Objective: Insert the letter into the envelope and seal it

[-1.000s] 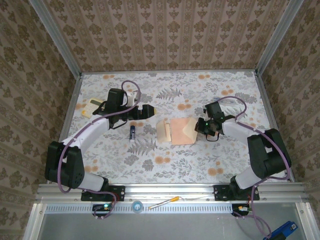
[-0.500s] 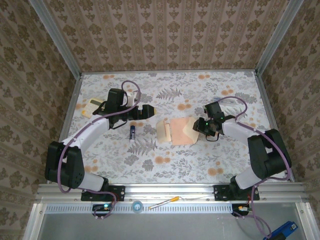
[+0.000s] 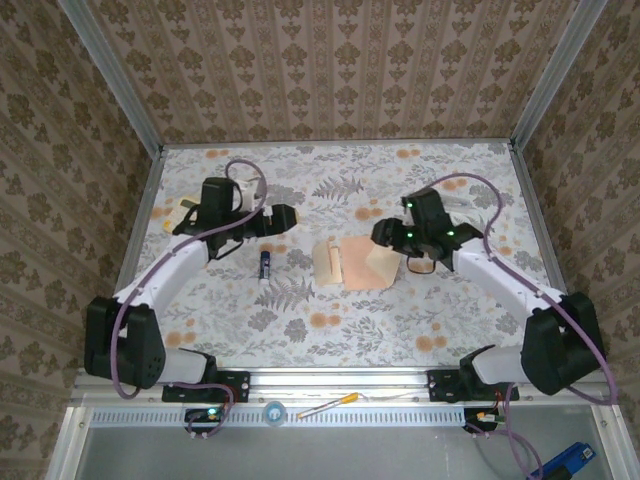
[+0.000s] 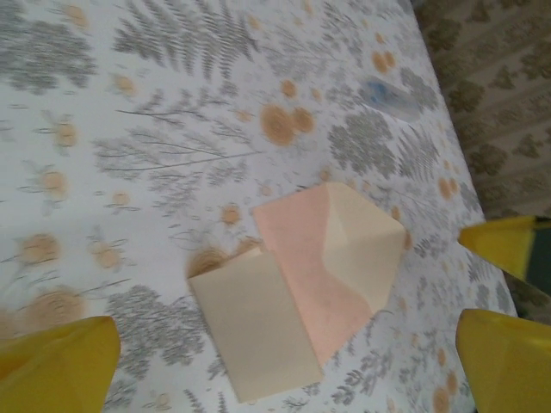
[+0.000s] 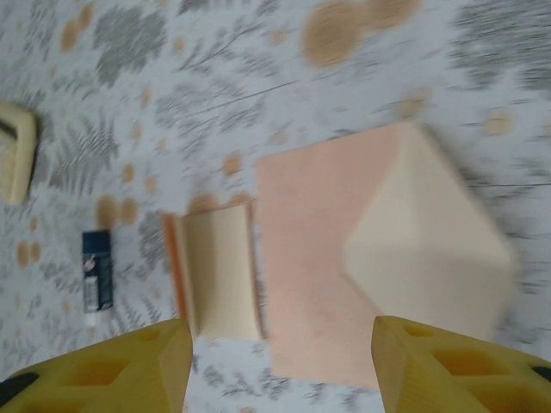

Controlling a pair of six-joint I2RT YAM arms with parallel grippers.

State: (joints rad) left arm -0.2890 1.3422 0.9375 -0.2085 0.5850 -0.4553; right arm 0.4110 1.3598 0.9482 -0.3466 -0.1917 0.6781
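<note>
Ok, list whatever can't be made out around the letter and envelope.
Blue tube: label blurred in right wrist view, too small from top.
Cream object: cut off by left edge, right wrist view.
Envelope: flap edge blurred, right wrist view; pocket contents hidden.

You're in a robot lab test cell: aluminium framing (image 3: pixel 108 75) and papered panels (image 3: pixel 330 70) box a floral counter (image 3: pixel 330 330), with a robot arm (image 3: pixel 172 266) bolted at each end of its rail (image 3: pixel 340 383).

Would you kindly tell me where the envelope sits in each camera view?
Top external: envelope mid-picture, open flap pointing right.
Left wrist: envelope centre-right, flap toward upper right.
Right wrist: envelope centre, flap pointing right.
Shared landmark: the folded letter beside the edge opposite the flap.
</note>
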